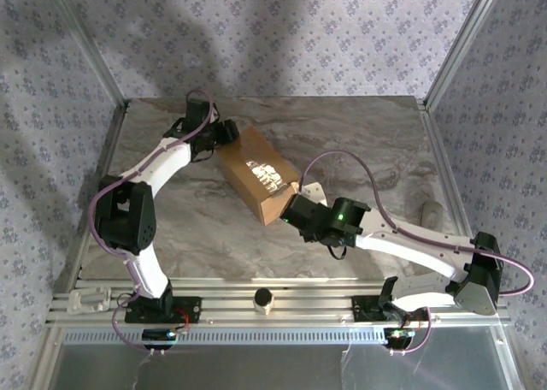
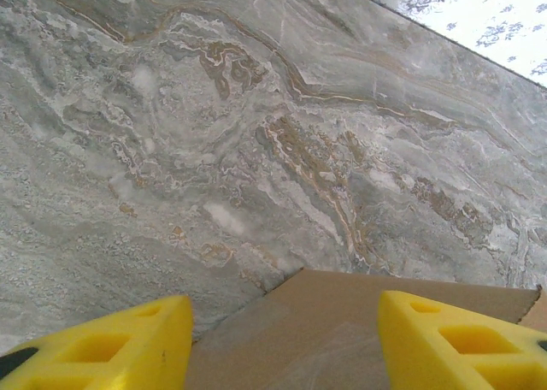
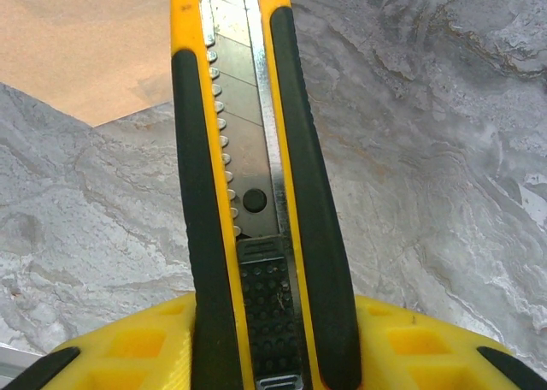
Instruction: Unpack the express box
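Express box [image 1: 259, 180] betw. hands: L hand [image 2: 285, 317] spread over its far corner, R hand [image 3: 273, 317] pinching cutter [image 3: 256, 150] by near end

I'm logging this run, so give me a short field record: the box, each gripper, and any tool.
express box: flaps shut, lying angled on the marble table between the arms
left gripper: jaws apart over the box's far-left end; contact unclear
right gripper: shut on a yellow-and-black utility knife, beside the box's near end
task state: box not yet opened
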Controlling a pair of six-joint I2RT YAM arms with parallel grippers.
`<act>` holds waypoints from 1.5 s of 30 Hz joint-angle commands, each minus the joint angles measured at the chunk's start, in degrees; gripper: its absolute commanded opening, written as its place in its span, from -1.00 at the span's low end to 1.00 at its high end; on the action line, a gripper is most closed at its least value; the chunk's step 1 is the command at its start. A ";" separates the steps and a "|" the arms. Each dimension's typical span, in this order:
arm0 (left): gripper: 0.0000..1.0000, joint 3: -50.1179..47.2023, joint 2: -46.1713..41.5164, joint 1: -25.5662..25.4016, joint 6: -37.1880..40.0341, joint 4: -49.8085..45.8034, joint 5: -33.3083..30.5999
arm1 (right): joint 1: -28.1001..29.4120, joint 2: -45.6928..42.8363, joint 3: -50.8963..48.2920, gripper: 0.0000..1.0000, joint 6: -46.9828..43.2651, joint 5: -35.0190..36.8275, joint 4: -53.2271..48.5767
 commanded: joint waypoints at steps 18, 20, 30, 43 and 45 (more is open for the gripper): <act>0.17 -0.88 -0.87 0.18 0.83 -5.07 1.42 | 1.48 1.65 2.90 -1.00 0.19 2.65 -1.91; 0.17 -0.89 -0.96 0.18 0.76 -5.06 1.54 | 1.49 2.11 3.23 -1.00 -0.19 2.72 -1.68; 0.17 -1.59 -1.62 -0.41 0.32 -4.22 2.94 | 1.49 3.84 3.88 -1.00 -1.12 2.99 -1.75; 0.16 -2.42 -1.92 -1.83 -0.04 -2.36 4.61 | 0.18 5.03 6.44 -1.00 -3.85 1.49 1.41; 0.16 -2.55 -2.00 -1.86 -0.04 -1.88 4.92 | -0.21 5.04 6.22 -1.00 -4.29 1.23 1.84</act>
